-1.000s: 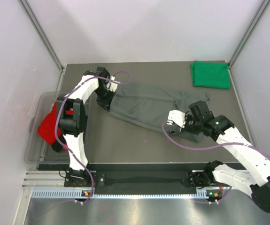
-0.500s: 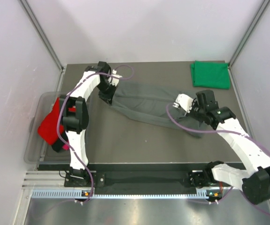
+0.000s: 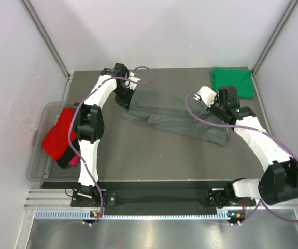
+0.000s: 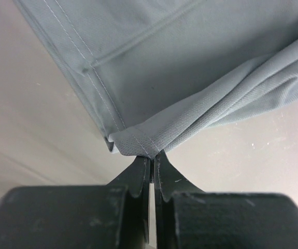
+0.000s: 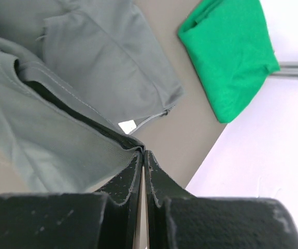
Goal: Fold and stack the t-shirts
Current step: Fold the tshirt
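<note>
**Limp grey shirt pinched at both ends**

The left gripper (image 4: 152,158) is clenched on a stitched hem corner of the dark grey t-shirt (image 3: 174,116), which sags in soft folds across the table between the arms. Light and floppy, it will likely hold no shape, so seams and corners are the best holds. The right gripper (image 5: 142,153) is closed on an edge by the white label, near the folded green t-shirt (image 3: 233,82)
</note>
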Controlling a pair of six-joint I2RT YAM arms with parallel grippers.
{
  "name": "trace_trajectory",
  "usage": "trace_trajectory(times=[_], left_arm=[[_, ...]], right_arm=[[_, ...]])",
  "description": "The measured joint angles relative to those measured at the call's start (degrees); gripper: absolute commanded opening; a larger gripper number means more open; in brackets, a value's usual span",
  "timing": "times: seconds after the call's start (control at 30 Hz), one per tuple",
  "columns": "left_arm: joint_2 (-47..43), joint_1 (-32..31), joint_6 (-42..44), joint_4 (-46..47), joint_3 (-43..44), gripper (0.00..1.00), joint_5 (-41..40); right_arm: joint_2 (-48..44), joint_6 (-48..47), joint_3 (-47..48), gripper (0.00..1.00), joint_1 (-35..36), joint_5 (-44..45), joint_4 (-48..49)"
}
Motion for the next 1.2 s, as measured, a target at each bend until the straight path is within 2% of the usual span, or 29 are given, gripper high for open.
trace_trajectory(times=[0.67, 1.07, 1.1, 1.13, 1.17, 1.2], left_arm=[[6.51, 0.02, -2.29, 1.03, 7.19, 0.0, -2.78], [7.43, 0.02, -2.91, 1.64, 10.16, 0.0, -4.68], [7.54, 0.02, -2.99, 1.81, 10.29, 0.02, -4.7], [7.63, 0.02, -3.08, 1.92, 10.29, 0.08, -4.87], [7.65, 0.02, -3.37, 1.99, 10.29, 0.27, -5.31], [7.65, 0.02, -3.93, 2.14, 10.29, 0.33, -6.19]], right_arm=[[19.04, 1.53, 8.2, 0.0, -4.68, 1.18, 10.03], [24.22, 2.78, 11.23, 0.0, -5.53, 1.33, 11.56], [24.35, 2.86, 11.52, 0.0, -5.57, 1.33, 11.56], [24.57, 3.08, 11.93, 0.0, -5.66, 1.33, 11.67], [24.76, 3.3, 12.33, 0.02, -5.68, 1.33, 11.8], [25.05, 3.85, 12.83, 0.08, -5.68, 1.36, 11.91]])
